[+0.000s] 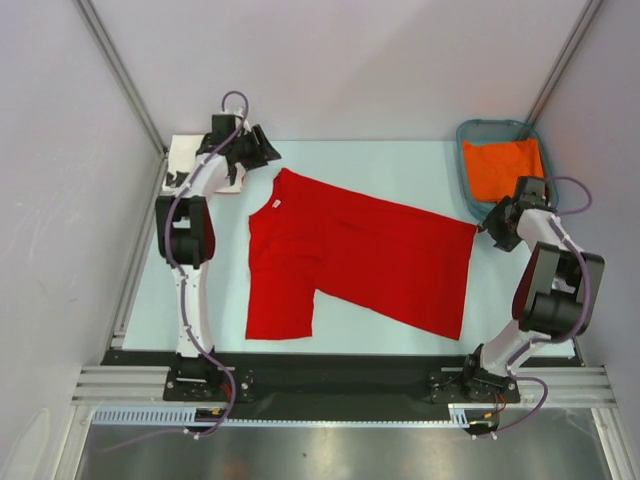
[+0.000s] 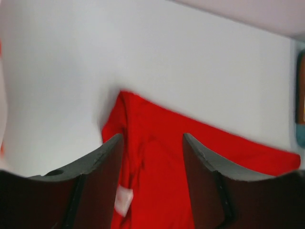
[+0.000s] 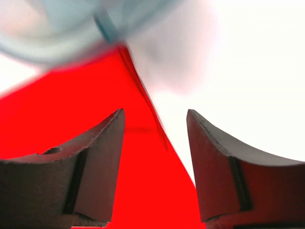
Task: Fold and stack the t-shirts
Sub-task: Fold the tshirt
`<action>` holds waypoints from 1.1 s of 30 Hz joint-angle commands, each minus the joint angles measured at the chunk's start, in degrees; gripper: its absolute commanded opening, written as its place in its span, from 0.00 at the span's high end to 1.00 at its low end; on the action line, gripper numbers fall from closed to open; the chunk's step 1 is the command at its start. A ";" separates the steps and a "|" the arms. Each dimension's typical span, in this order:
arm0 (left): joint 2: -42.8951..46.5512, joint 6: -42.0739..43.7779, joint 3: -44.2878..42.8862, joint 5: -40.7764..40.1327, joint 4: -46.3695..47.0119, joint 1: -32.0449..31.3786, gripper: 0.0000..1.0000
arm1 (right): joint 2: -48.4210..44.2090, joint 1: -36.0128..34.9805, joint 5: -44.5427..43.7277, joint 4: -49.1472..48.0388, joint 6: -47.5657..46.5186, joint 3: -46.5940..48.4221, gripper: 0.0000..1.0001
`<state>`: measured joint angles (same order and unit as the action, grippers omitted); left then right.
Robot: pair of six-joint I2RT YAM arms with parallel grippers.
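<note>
Red cloth covers the middle of your surface: the red t-shirt lies folded in half lengthwise, its collar toward the far left. Your left jaws stand apart just above that collar corner, gripping nothing. Your right jaws are parted too, at the shirt's right-hand corner, where its edge runs between them unpinched. The white t-shirt with black shapes sits at the far left corner, beneath your left arm. A teal basket at the far right holds orange cloth.
</note>
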<state>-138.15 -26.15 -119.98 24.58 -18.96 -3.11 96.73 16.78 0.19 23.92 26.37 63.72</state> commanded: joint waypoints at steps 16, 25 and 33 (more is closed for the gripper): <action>73.36 -4.51 78.64 -16.84 -14.34 -5.05 0.49 | -28.52 -19.83 10.89 28.37 5.44 -6.77 0.41; 76.90 -16.12 89.39 -18.95 -15.23 -9.98 0.48 | -34.58 -24.07 12.91 28.37 11.95 -13.27 0.42; 74.61 -18.06 92.12 -21.68 -12.69 -11.47 0.54 | -36.87 -20.91 14.14 29.87 10.55 -14.77 0.42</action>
<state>-63.33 -41.34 -29.30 4.38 -34.61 -13.85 61.65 -5.91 12.99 52.90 36.91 49.36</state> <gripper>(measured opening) 0.475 0.580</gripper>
